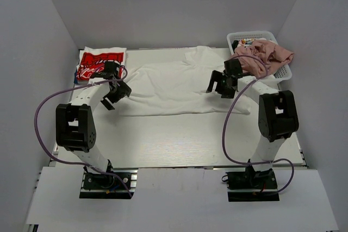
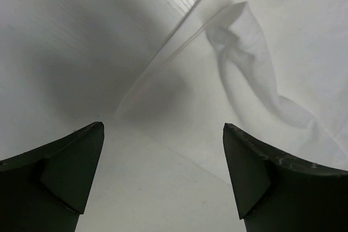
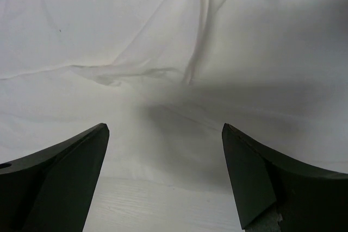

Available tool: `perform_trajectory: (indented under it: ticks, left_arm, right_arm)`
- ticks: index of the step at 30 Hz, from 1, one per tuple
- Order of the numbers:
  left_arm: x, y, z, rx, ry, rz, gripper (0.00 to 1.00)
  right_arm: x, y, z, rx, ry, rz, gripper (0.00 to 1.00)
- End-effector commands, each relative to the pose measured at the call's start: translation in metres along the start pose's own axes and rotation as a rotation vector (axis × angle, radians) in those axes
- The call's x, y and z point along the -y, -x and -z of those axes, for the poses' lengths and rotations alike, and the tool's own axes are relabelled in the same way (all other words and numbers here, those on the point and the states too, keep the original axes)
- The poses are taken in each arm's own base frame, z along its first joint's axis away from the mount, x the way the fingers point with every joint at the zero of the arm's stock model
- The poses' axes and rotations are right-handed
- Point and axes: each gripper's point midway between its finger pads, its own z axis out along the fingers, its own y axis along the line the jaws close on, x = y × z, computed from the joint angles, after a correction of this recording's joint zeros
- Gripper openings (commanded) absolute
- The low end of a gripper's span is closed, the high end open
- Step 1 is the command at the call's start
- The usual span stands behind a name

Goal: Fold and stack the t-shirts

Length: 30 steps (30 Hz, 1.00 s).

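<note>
Large white t-shirt (image 1: pixel 174 82) spread flat on the table (image 1: pixel 179 139), left gripper (image 1: pixel 110 100) above its left edge, jaws wide apart and empty, right gripper (image 1: pixel 216 87) above its right part, likewise agape, red-print shirt (image 1: pixel 99 63) folded far left, pink shirt (image 1: pixel 266 55) heaped in the basket (image 1: pixel 239 36)

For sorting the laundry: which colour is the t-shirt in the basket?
Dusty pink; the t-shirt shows best in the top external view.
</note>
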Motion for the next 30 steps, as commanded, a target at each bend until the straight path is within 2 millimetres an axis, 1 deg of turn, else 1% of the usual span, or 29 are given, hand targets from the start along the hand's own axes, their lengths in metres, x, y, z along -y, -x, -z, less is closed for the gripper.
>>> perform_trajectory:
  ticks: [1,2,3,5,6,7,8,9,10,11,13,14,15,16,17,18,19,20,21,22,23,24,25,26,27,28,29,30]
  left_arm:
    - [0.006,-0.002,0.009,0.012,-0.064,-0.021,1.00]
    - [0.006,-0.002,0.009,0.012,-0.063,-0.021,1.00]
    - [0.006,-0.002,0.009,0.012,-0.063,-0.021,1.00]
    - [0.003,-0.005,0.007,0.006,-0.057,-0.032,1.00]
    - [0.005,-0.002,0.009,0.014,-0.064,-0.039,1.00]
    - [0.003,-0.004,0.009,0.005,-0.055,-0.042,1.00]
    - [0.005,-0.001,0.011,0.012,-0.062,-0.040,1.00]
    - [0.003,-0.004,0.009,0.000,-0.049,-0.043,1.00]
    - [0.002,-0.002,0.008,0.007,-0.042,-0.043,1.00]
    - [0.002,-0.002,0.008,0.007,-0.042,-0.043,1.00]
    - [0.004,0.000,0.010,0.014,-0.048,-0.050,1.00]
    - [0.004,0.001,0.010,0.014,-0.048,-0.050,1.00]
    - [0.005,0.001,0.007,0.015,-0.049,-0.059,1.00]
    - [0.010,0.004,0.010,0.017,-0.066,-0.057,1.00]
    - [0.010,-0.002,0.003,-0.001,-0.053,-0.070,1.00]
    - [0.015,-0.001,0.004,-0.005,-0.064,-0.069,1.00]
    - [0.021,0.002,0.003,0.000,-0.083,-0.066,1.00]
    - [0.027,-0.001,0.005,-0.007,-0.105,-0.073,1.00]
    - [0.030,-0.002,0.001,-0.016,-0.114,-0.074,1.00]
    - [0.040,-0.003,-0.002,-0.010,-0.144,-0.080,1.00]
    - [0.049,-0.005,0.000,-0.006,-0.173,-0.098,1.00]
    - [0.055,-0.003,-0.003,-0.005,-0.189,-0.097,1.00]
    - [0.061,-0.006,-0.009,-0.010,-0.190,-0.109,1.00]
    - [0.065,-0.007,-0.012,-0.022,-0.195,-0.110,1.00]
    - [0.073,-0.008,-0.012,-0.030,-0.213,-0.119,1.00]
    - [0.078,-0.013,-0.015,-0.032,-0.219,-0.131,1.00]
    - [0.082,-0.017,-0.025,-0.037,-0.234,-0.131,1.00]
    - [0.086,-0.025,-0.029,-0.051,-0.247,-0.144,1.00]
  right_arm:
    - [-0.028,0.016,-0.011,0.032,0.101,0.041,0.90]
    - [-0.029,0.011,-0.024,0.010,0.104,0.048,0.90]
    - [-0.042,0.027,-0.022,0.048,0.128,0.060,0.90]
    - [-0.046,0.027,-0.042,0.021,0.129,0.016,0.90]
    - [-0.063,0.056,-0.041,0.077,0.160,0.016,0.90]
    - [-0.075,0.066,-0.042,0.101,0.178,-0.015,0.90]
    - [-0.078,0.069,-0.051,0.100,0.179,-0.027,0.90]
    - [-0.093,0.096,-0.048,0.149,0.201,-0.034,0.90]
    - [-0.091,0.095,-0.057,0.128,0.179,-0.061,0.90]
    - [-0.098,0.111,-0.057,0.157,0.185,-0.064,0.90]
    - [-0.096,0.134,-0.050,0.206,0.139,-0.093,0.90]
    - [-0.090,0.132,-0.052,0.197,0.112,-0.110,0.90]
    - [-0.079,0.137,-0.051,0.226,0.055,-0.115,0.90]
    - [-0.075,0.137,-0.051,0.225,0.033,-0.114,0.90]
    - [-0.071,0.136,-0.045,0.226,0.016,-0.108,0.90]
    - [-0.073,0.138,-0.033,0.241,0.013,-0.073,0.90]
    - [-0.057,0.122,-0.029,0.225,-0.034,-0.073,0.90]
    - [-0.054,0.116,-0.025,0.221,-0.042,-0.064,0.90]
    - [-0.050,0.114,-0.002,0.264,-0.042,-0.055,0.90]
    - [-0.036,0.094,-0.009,0.246,-0.065,-0.050,0.90]
    - [-0.033,0.089,-0.005,0.254,-0.063,-0.042,0.90]
    - [-0.017,0.063,-0.012,0.214,-0.087,-0.038,0.90]
    - [-0.023,0.074,0.004,0.281,-0.056,-0.037,0.90]
    - [-0.009,0.049,-0.006,0.230,-0.079,-0.032,0.90]
    - [-0.007,0.048,-0.005,0.233,-0.076,-0.031,0.90]
    - [-0.002,0.043,-0.011,0.214,-0.082,-0.022,0.90]
    - [0.002,0.035,-0.020,0.179,-0.088,-0.020,0.90]
    - [0.003,0.033,-0.023,0.172,-0.090,-0.014,0.90]
